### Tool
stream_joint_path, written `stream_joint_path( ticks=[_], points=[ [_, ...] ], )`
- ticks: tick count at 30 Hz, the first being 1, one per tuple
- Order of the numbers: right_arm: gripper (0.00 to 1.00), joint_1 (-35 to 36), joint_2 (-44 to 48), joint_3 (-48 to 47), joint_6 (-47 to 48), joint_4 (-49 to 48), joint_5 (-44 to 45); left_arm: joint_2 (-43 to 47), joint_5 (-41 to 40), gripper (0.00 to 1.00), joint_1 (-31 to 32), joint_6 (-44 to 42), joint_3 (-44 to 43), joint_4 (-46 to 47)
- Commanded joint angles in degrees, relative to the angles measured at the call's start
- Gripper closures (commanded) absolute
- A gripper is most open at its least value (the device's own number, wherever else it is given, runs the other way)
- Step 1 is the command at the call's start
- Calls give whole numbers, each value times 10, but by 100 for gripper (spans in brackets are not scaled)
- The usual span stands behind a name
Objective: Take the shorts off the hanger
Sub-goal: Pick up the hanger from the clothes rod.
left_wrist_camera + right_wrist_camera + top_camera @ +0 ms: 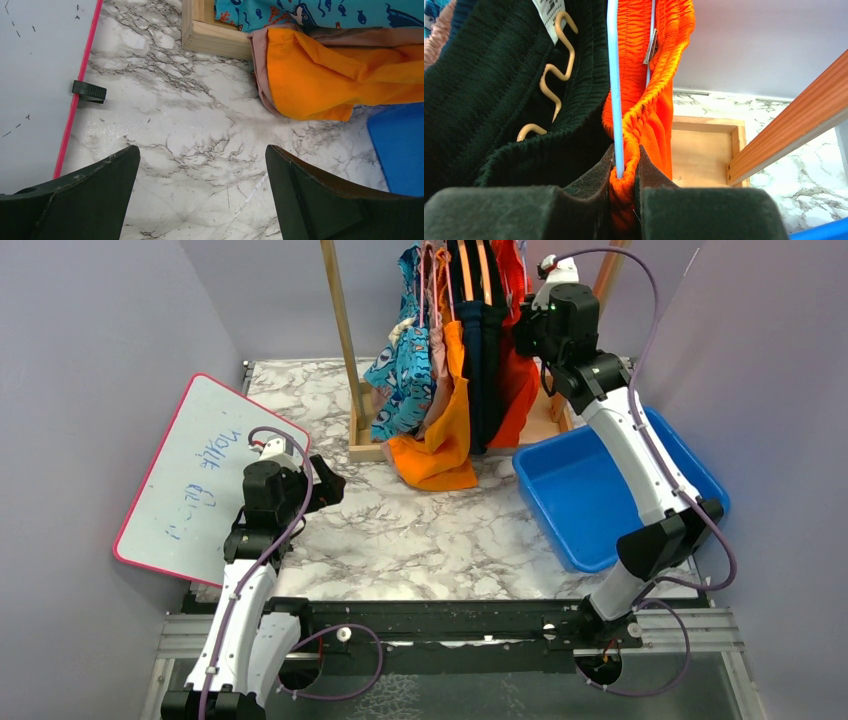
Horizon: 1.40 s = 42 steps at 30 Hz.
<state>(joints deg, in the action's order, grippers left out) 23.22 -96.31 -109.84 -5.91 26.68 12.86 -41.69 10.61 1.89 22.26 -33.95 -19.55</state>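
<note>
Several shorts hang side by side on a wooden rack (340,320): blue cartoon-print (405,380), dusty pink (437,370), bright orange (440,450), dark navy (483,350) and red-orange shorts (515,390). My right gripper (624,160) is raised at the rack's right end. It is shut on the red-orange shorts' gathered waistband (644,60), with the thin light-blue hanger bar (614,75) running down between the jaws. The dark shorts (489,100) hang just to its left. My left gripper (202,165) hovers open and holds nothing, low over the marble table, short of the bright orange shorts (325,75).
A blue bin (590,490) sits on the table to the right, below the right arm. A pink-edged whiteboard (200,480) leans at the left beside the left arm. The rack's wooden base (210,30) lies ahead of the left gripper. A sloped wooden rack leg (794,130) passes to the right of the right gripper.
</note>
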Motion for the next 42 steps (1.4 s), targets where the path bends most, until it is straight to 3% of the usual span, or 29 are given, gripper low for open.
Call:
stream_joint_path(
  ticks=[1, 15, 42],
  points=[
    [99, -2, 34, -5, -12, -95, 19, 6, -6, 1, 1, 4, 4, -2],
    [99, -3, 108, 99, -8, -174, 2, 7, -2, 1, 0, 2, 3, -3],
    [99, -3, 141, 52, -20, -84, -59, 3, -1, 1, 0, 3, 3, -3]
  ],
)
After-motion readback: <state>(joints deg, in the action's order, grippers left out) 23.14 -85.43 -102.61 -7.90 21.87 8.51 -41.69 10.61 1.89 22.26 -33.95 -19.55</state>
